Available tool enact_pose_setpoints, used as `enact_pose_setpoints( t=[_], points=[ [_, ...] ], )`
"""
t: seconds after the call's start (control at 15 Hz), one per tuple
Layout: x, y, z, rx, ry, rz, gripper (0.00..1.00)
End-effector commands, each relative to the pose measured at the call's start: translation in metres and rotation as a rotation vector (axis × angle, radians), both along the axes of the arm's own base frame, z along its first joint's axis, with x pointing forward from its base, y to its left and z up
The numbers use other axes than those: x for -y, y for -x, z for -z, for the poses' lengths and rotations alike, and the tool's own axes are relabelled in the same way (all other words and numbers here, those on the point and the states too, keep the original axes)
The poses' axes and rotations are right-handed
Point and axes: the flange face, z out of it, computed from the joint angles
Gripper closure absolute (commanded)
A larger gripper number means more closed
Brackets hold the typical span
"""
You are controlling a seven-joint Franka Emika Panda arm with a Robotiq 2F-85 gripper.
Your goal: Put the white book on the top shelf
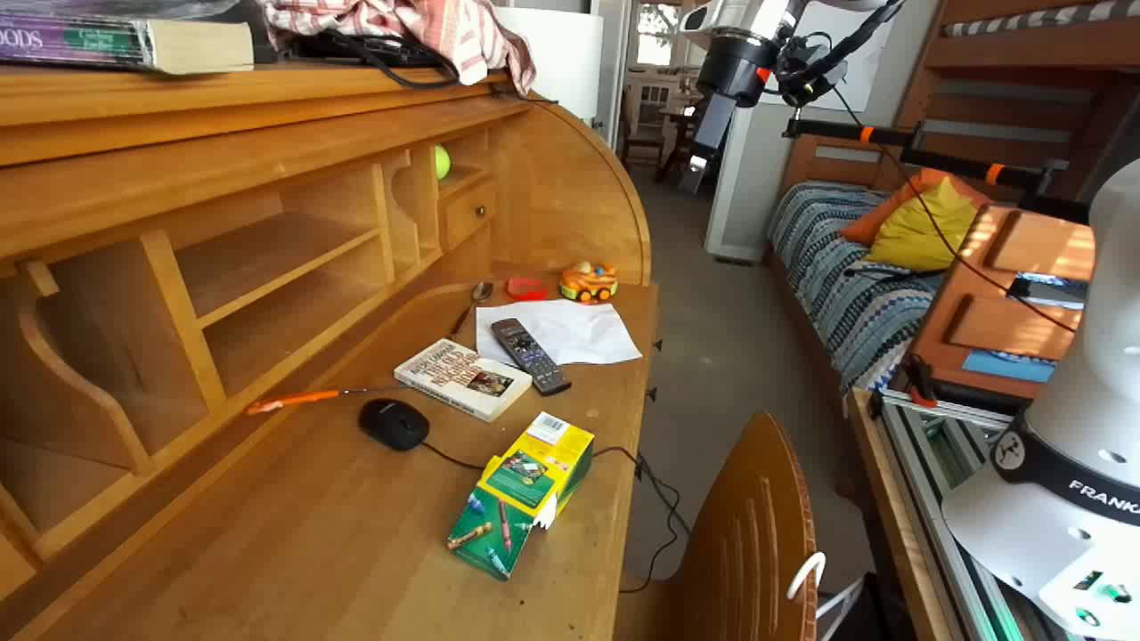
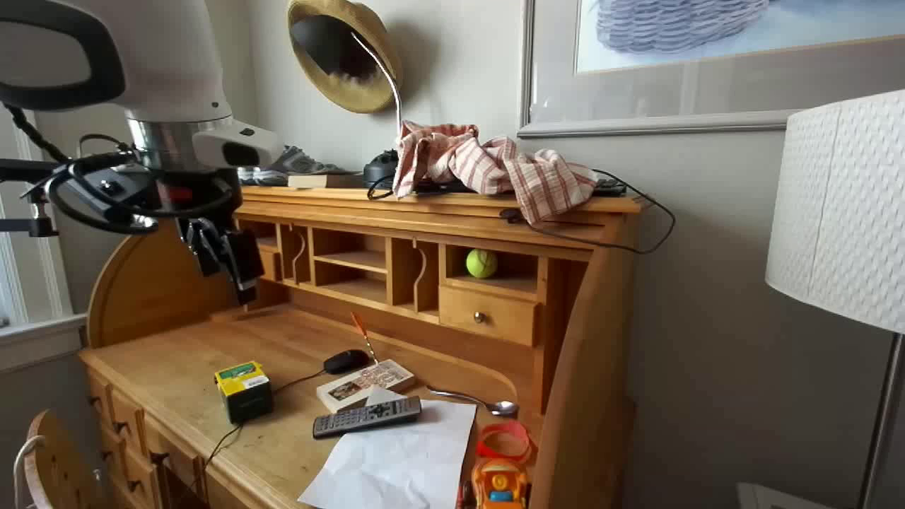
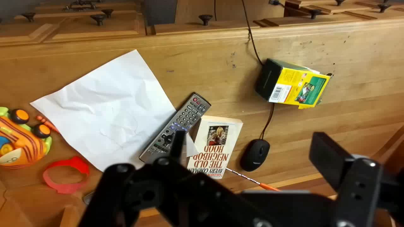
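Note:
The white book (image 1: 468,378) lies flat on the desk surface, cover up, with red-brown print and a small picture. In the wrist view, the book (image 3: 233,134) shows beyond the jaws, partly covered by the near finger linkage and a corner of the paper. My gripper (image 2: 226,279) hangs in the air well above the desk, apart from the book. Its fingers stand wide apart in the wrist view, with nothing held between them. The top shelf (image 2: 332,194) is the long wooden board across the top of the desk; its front edge (image 1: 356,87) also shows from the far side.
A remote (image 1: 530,356) and paper sheet (image 1: 579,329) lie beside the book. Near it are a mouse (image 1: 394,424), orange-handled tool (image 1: 298,401) and green-and-yellow box (image 1: 525,490). A checked cloth (image 2: 495,166), thick book (image 1: 200,46) and shoes (image 2: 300,162) occupy parts of the top shelf.

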Motion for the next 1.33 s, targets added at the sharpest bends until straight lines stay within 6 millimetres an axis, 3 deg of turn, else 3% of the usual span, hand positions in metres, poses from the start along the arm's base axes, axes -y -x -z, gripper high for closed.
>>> enact_pose_setpoints(
  t=[0.0,0.4,0.67,1.07,1.13,1.27],
  points=[
    [0.000,0.000,0.000,-0.001,0.000,0.000,0.00],
    [0.000,0.000,0.000,-0.001,0.000,0.000,0.00],
    [-0.039,-0.038,0.027,0.062,0.090,0.012,0.00],
    [-0.123,-0.094,0.109,0.091,0.250,0.027,0.00],
    [-0.133,-0.106,0.127,0.099,0.273,0.042,0.00],
    [-0.125,-0.122,0.162,0.111,0.324,0.070,0.00]
  ],
)
